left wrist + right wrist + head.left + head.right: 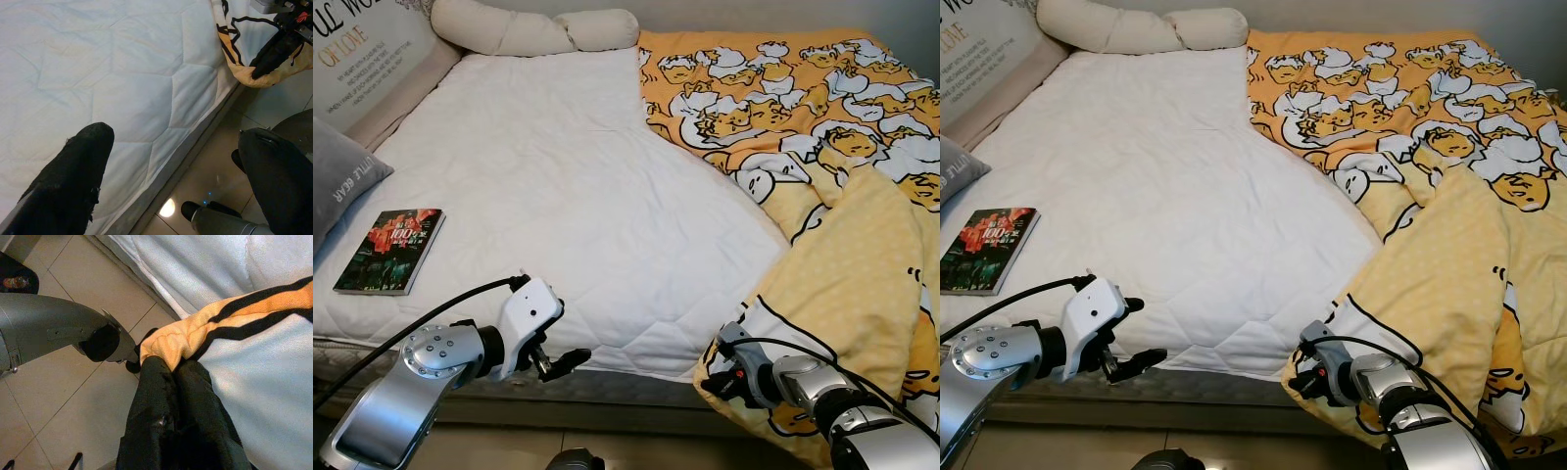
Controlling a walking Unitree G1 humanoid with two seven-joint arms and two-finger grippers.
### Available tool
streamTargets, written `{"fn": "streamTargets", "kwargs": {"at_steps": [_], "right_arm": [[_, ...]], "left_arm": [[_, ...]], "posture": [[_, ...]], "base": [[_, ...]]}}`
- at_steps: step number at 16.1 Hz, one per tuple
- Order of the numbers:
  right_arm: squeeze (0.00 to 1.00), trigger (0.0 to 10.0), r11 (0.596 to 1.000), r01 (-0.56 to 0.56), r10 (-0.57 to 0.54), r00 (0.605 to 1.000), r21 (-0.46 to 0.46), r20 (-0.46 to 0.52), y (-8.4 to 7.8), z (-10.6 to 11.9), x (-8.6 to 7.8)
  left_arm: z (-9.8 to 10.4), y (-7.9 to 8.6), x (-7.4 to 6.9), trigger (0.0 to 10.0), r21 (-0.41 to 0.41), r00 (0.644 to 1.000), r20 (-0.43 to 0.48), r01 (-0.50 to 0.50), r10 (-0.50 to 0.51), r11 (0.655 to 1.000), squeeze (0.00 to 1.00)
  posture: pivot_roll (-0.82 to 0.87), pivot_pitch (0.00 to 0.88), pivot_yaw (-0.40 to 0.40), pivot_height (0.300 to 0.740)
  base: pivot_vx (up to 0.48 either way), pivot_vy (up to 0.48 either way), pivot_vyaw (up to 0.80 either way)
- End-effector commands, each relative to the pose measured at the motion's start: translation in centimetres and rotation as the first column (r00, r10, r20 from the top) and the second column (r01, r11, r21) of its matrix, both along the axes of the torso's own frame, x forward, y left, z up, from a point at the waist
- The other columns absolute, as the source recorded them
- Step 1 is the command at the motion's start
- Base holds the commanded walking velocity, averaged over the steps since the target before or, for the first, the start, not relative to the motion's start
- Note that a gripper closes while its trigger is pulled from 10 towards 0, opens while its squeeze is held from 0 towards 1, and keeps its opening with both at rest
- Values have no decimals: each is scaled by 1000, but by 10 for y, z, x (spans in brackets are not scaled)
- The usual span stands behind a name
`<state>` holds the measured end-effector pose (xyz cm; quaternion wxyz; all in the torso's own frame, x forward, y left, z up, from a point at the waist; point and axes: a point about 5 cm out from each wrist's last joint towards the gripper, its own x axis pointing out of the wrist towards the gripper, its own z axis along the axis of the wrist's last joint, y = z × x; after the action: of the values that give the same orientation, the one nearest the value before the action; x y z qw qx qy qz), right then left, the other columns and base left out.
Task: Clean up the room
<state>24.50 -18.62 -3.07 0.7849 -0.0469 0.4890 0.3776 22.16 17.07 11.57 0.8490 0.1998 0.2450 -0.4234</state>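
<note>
Head views: the yellow cartoon-print duvet (pixel 822 157) lies bunched over the right half of the bed, one corner hanging off the front edge of the white mattress (pixel 558 186); a book (pixel 390 251) lies near the left edge. The right gripper (pixel 717 384) holds that corner; the left gripper (pixel 570 361) hovers at the mattress edge. Left wrist view: fingers (pixel 68 186) spread wide, empty. Right wrist view: fingers (pixel 161 396) pinched on the duvet hem. The fabric appears soft, limp and bulky, so hemmed corners probably give the surest hold.
</note>
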Motion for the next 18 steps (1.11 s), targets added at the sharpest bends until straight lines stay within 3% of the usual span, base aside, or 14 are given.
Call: {"fn": "streamTargets", "kwargs": {"at_steps": [1,4,5,8,10,11,13,15,16,17,18], "right_arm": [[0,0,999,-28,28,999,15,17,5,3,4],[0,0,999,-28,28,999,15,17,5,3,4],[1000,10000,981,-163,163,987,102,5,-8,8,-7],[1000,10000,948,-257,249,966,187,66,-15,25,-4],[1000,10000,941,-264,253,964,214,78,-12,30,-2],[1000,10000,924,-247,225,969,292,106,-7,43,5],[1000,10000,904,-234,194,970,358,146,-3,56,13],[1000,10000,937,-97,-13,951,336,309,2,72,44],[1000,10000,947,-46,-68,939,319,338,2,74,50],[1000,10000,959,122,-222,883,254,414,0,77,66],[1000,10000,939,283,-344,800,198,491,-4,81,78]], "left_arm": [[2,-1,-1,10000,0,1000,7,4,-4,1000,35],[2,-1,-1,10000,0,1000,7,4,-4,1000,35],[2,-3,0,10000,-3,1000,3,12,-12,1000,27],[2,-5,2,10000,-5,1000,0,27,-27,1000,31],[2,-4,2,10000,-4,1000,1,28,-28,1000,27],[2,-4,3,10000,-5,1000,1,29,-29,1000,27],[2,-4,3,10000,-4,1000,2,30,-30,1000,27],[2,-5,5,10000,-2,1000,6,29,-29,1000,31],[2,-5,5,10000,-2,1000,7,28,-28,1000,31],[2,-6,6,10000,-3,1000,10,28,-28,1000,31],[2,-7,6,10000,-4,1000,14,28,-28,1000,27]], "posture": [[133,0,63,740],[133,0,63,740],[117,0,79,740],[116,0,82,740],[117,0,83,740],[118,0,84,740],[118,0,84,740],[117,0,86,740],[117,0,86,740],[119,0,86,740],[122,0,85,740]], "base": [[0,0,0],[0,0,0],[0,0,0],[0,0,0],[0,0,0],[0,0,0],[0,0,0],[0,0,0],[0,0,0],[0,0,0],[0,0,0]]}}
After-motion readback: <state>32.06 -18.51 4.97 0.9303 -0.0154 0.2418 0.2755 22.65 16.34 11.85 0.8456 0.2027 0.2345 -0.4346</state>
